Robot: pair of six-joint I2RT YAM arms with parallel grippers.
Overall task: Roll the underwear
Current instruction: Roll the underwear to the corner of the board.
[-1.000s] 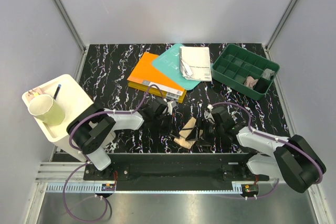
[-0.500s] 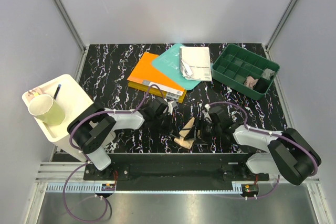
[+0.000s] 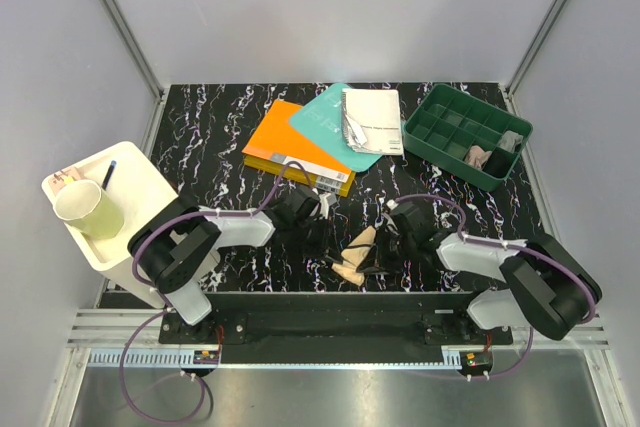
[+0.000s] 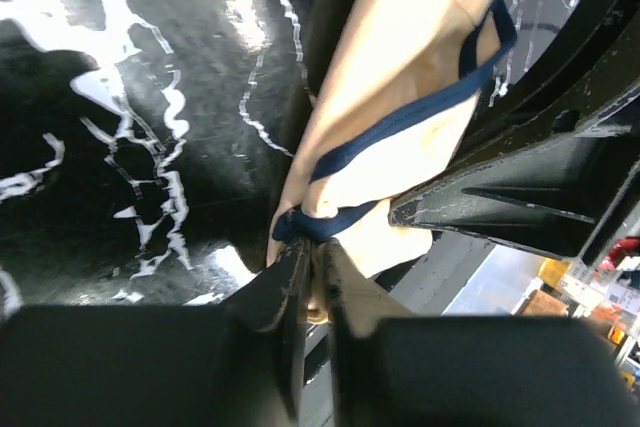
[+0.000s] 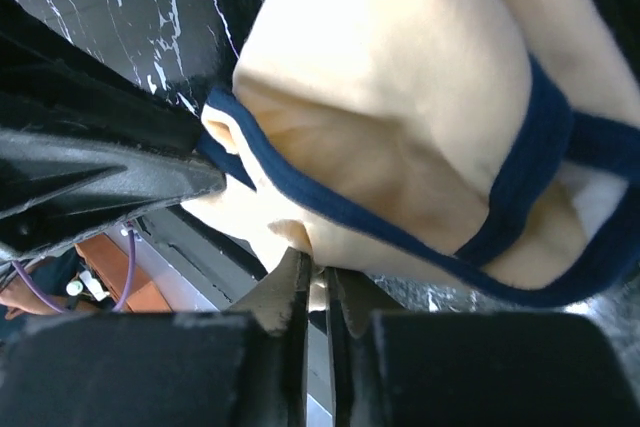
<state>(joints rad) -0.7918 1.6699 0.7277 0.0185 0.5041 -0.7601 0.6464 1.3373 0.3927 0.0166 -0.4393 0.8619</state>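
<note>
Wrist views: L gripper [image 4: 312,265], R gripper [image 5: 318,279] pinch beige brief [image 4: 400,97]; unclear from top

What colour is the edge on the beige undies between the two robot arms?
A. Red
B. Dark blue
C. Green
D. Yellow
B: the beige underwear is trimmed all along its edges in dark navy blue, as both wrist views show up close.
</note>
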